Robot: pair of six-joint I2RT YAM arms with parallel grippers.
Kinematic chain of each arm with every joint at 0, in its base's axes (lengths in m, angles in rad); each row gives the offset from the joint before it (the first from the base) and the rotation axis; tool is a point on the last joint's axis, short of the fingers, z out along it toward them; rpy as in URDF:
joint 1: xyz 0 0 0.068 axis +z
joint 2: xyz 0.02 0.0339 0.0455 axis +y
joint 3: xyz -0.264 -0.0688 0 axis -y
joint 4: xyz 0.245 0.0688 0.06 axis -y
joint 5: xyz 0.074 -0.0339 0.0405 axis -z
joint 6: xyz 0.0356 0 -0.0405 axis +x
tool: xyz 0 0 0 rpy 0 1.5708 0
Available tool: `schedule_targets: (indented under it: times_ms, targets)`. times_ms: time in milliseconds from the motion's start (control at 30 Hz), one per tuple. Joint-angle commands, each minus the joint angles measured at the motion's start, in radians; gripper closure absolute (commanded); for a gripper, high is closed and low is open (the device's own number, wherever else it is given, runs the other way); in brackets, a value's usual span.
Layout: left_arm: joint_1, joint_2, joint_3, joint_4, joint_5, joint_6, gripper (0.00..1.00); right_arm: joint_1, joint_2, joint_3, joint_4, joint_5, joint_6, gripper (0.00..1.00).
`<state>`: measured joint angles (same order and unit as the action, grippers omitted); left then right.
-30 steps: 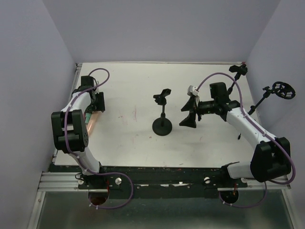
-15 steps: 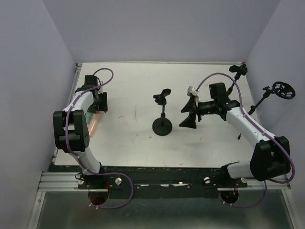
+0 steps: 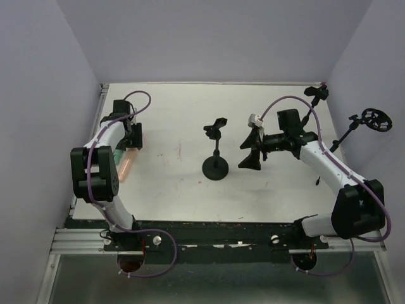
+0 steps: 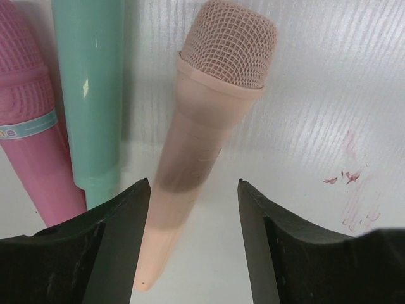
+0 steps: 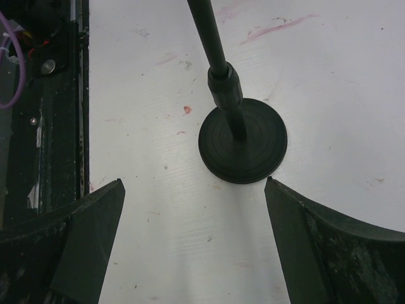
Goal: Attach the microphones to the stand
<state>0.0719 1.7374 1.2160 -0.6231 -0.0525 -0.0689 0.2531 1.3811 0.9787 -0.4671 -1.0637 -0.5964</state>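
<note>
Three microphones lie side by side on the table in the left wrist view: pink [image 4: 28, 133] at the left, mint green [image 4: 88, 88] in the middle, peach-tan [image 4: 212, 101] at the right. My left gripper [image 4: 193, 182] is open above them, and the peach handle runs between its fingers, close to the left one. In the top view the left gripper [image 3: 130, 140] is at the table's left edge, with the peach microphone [image 3: 124, 168] just below it. The black stand [image 3: 216, 152] is at mid-table with an empty clip on top. My right gripper [image 3: 252, 151] is open and empty just right of it, facing the stand's round base [image 5: 242, 140].
A second black stand [image 3: 315, 95] and a round black pop filter on an arm [image 3: 375, 119] are at the far right edge. The black base rail [image 5: 38, 95] runs along the left of the right wrist view. Faint red marks stain the white table [image 4: 348, 177].
My left arm has shifted slightly to the right over the microphones. The right arm and the stand have hardly moved.
</note>
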Motion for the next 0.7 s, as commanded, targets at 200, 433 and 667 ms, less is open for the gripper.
schedule_targets:
  times_ms: [200,433,667]
  targets:
    - [-0.069,0.054,0.019,-0.072,0.052,0.027,0.39,-0.005,0.006,0.028,-0.033,-0.03,-0.02,0.0]
    - [-0.112,0.025,0.008,-0.056,0.019,0.024,0.37,-0.005,0.006,0.029,-0.033,-0.032,-0.02,0.0]
    - [-0.11,-0.024,-0.01,-0.014,-0.064,0.026,0.3,-0.005,0.009,0.029,-0.038,-0.035,-0.022,0.0]
